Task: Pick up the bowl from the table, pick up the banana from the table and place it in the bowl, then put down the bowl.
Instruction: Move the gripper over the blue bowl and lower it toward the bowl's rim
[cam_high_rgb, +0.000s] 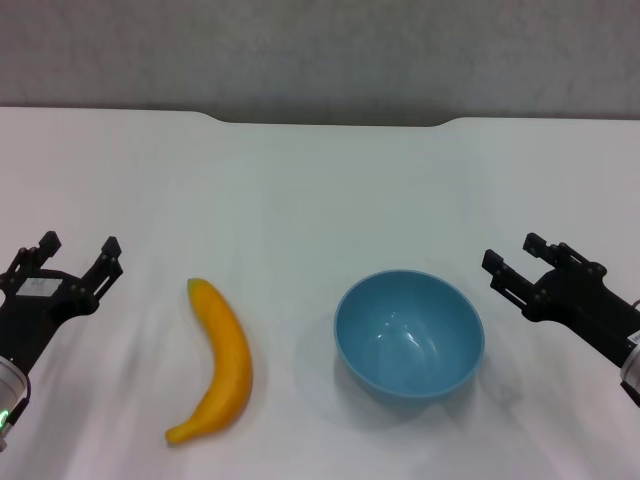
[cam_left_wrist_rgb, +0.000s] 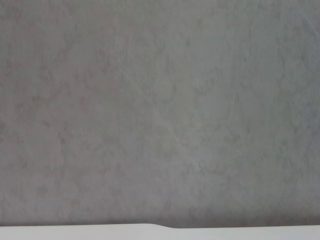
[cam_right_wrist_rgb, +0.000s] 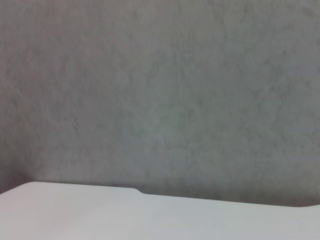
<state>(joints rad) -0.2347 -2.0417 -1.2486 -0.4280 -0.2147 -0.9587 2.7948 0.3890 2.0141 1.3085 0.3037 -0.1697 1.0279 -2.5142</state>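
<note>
A light-blue bowl (cam_high_rgb: 409, 334) sits upright and empty on the white table (cam_high_rgb: 320, 190), right of centre. A yellow-orange banana (cam_high_rgb: 217, 363) lies on the table left of the bowl, its greenish tip pointing away from me. My left gripper (cam_high_rgb: 78, 250) is open and empty, left of the banana. My right gripper (cam_high_rgb: 512, 256) is open and empty, right of the bowl. Neither touches anything. Both wrist views show only the grey wall and a strip of table edge (cam_right_wrist_rgb: 75, 215).
The table's far edge has a shallow notch (cam_high_rgb: 335, 121) in front of a grey wall (cam_high_rgb: 320, 50). The edge also shows in the left wrist view (cam_left_wrist_rgb: 150, 232).
</note>
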